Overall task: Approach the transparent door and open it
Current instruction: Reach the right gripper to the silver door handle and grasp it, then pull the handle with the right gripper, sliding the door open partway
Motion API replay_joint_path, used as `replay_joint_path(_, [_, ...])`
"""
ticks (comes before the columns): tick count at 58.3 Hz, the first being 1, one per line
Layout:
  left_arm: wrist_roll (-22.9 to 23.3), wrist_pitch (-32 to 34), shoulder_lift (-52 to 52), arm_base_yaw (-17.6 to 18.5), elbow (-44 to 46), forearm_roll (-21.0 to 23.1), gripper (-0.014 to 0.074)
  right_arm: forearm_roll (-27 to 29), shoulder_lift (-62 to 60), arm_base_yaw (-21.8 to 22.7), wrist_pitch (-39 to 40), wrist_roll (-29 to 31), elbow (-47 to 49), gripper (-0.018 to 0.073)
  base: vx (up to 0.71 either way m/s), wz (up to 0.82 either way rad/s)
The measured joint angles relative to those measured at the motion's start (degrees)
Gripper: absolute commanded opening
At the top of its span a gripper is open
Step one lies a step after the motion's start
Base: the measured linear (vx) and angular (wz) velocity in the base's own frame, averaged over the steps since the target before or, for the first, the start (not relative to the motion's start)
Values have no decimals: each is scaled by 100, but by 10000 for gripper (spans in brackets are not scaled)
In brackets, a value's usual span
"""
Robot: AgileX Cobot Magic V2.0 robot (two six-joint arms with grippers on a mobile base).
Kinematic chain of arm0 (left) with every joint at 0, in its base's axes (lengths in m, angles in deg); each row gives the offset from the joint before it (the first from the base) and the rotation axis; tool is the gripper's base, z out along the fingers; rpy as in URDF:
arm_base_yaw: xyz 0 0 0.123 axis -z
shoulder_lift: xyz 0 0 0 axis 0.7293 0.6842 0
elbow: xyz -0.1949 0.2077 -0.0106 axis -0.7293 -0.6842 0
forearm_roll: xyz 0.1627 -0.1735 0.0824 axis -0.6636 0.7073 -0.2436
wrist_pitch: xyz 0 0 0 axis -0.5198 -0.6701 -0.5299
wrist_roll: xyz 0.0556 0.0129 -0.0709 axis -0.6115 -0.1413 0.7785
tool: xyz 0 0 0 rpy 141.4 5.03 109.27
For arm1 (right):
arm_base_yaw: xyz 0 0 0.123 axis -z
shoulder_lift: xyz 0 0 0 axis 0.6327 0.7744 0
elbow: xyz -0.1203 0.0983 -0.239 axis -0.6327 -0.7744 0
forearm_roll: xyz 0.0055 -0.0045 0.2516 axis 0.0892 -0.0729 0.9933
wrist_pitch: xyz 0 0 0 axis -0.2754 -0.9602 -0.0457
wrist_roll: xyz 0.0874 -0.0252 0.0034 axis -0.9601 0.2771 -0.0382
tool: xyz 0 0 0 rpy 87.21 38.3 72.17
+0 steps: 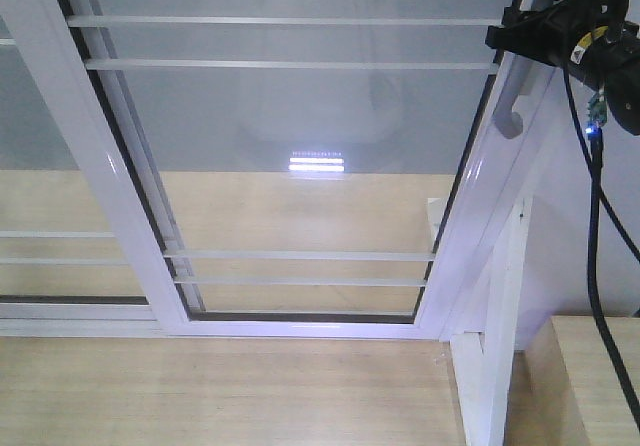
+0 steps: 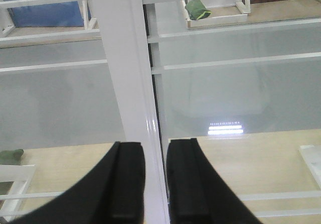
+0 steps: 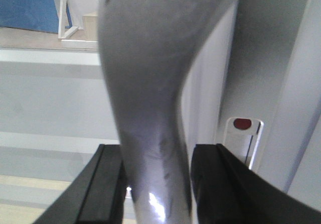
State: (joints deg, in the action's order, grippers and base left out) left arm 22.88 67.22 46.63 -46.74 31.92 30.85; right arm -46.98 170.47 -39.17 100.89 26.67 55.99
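White metal fills the space ahead of the left gripper. Its fingers stand a narrow gap apart, holding nothing, with a white upright just beyond that gap. Moving right, the transparent door spreads out past the left fingertips. Its grey pull handle sits squarely between the fingers of the right gripper, and they look clamped on both its sides.

The danger now is that the handle is smooth and curved. A pull off the line of the track could let the pads slide along it or bind the panel. A leftward slide could also clip the left fingers.

The door faces the robot with its long axis upright. The handle runs up and down along its right edge.
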Motion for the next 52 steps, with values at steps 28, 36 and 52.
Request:
replay_joint_path(28, [0, -4, 0, 0, 0, 0, 293, 1, 0, -559, -281, 16, 70, 325, 0, 0])
replay_joint_path(36, [0, -4, 0, 0, 0, 0, 293, -24, 6, -838, -240, 20, 74, 338, 0, 0])
replay_joint_path(52, [0, -4, 0, 0, 0, 0, 293, -274, 20, -1363, 19, 22, 57, 367, 0, 0])
